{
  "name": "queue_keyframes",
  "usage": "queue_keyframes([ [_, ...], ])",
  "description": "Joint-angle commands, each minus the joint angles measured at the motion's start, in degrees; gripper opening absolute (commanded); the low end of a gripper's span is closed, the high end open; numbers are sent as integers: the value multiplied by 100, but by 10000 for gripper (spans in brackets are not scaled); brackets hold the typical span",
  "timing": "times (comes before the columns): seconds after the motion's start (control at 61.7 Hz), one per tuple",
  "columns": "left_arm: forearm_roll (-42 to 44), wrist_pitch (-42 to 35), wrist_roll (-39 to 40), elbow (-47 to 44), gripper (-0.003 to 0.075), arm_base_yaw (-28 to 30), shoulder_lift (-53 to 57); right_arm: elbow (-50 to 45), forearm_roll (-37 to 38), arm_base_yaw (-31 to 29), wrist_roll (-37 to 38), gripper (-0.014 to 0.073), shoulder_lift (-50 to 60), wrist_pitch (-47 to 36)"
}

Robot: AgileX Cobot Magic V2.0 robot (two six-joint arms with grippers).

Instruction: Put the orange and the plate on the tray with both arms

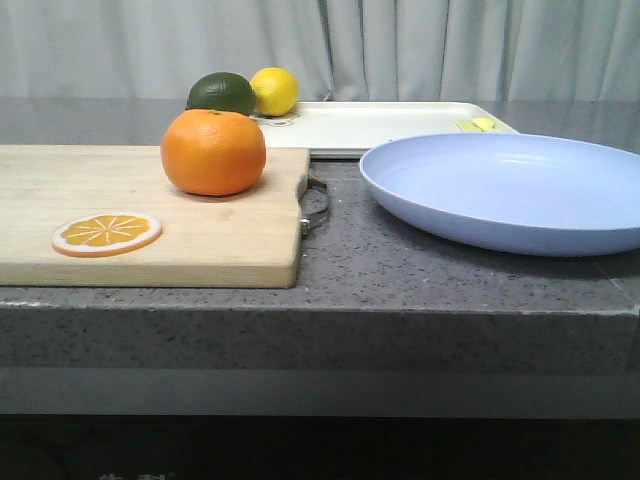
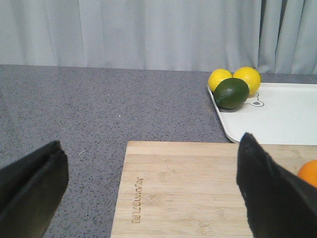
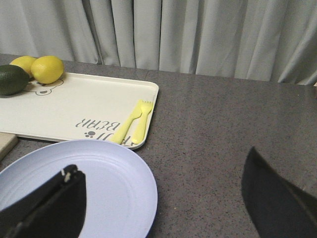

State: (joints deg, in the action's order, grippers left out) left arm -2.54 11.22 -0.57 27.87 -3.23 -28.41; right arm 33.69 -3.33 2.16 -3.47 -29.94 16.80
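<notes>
Cream-white rectangular tray holds two yellow lemons, one dark-green lime at ten o'clock, two yellow plastic utensils; both black grippers gape wide, empty.

Staged kitchen test bench: speckled grey countertop, wooden cutting board, plain grey curtain as backdrop

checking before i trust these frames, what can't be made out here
- Front view: neither arm shows; the plate is cut off by the right edge.
- Front view: the orange and lime hide the tray's left end, and only one lemon shows.
- Left wrist view: the orange is cut off by the right edge, its lower part behind a dark finger.
- Right wrist view: the plate is partly hidden by a finger.
</notes>
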Motion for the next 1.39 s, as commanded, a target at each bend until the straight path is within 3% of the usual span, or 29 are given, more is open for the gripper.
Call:
queue_keyframes([
  [0.0, -137, -602, 57, 204, 672, 6, -103, 204, 8, -17, 9, 643, -59, -419],
  [0.114, -526, -474, 57, 264, 672, 6, -333, 204, 8, -17, 9, 643, -59, -419],
  [0.341, -751, 725, 57, 1353, 672, -65, -1544, 204, 8, -17, 9, 643, -59, -419],
  [0.568, -817, 1399, -31, 2741, 672, -1152, -2890, 204, 8, -17, 9, 643, -59, -419],
  [0.73, -806, 2559, -31, 4009, 672, -2016, -4132, 204, 8, -17, 9, 643, -59, -419],
  [0.973, -418, 3966, -31, 5963, 672, -2858, -6010, 204, 8, -17, 9, 643, -59, -413],
  [1.184, 24, 4858, 17, 7120, 672, -3134, -7022, 204, 8, -17, 9, 643, -59, -413],
  [1.378, 515, 5395, 337, 7351, 672, -3134, -7443, 204, 8, -17, 9, 643, -59, -413],
])
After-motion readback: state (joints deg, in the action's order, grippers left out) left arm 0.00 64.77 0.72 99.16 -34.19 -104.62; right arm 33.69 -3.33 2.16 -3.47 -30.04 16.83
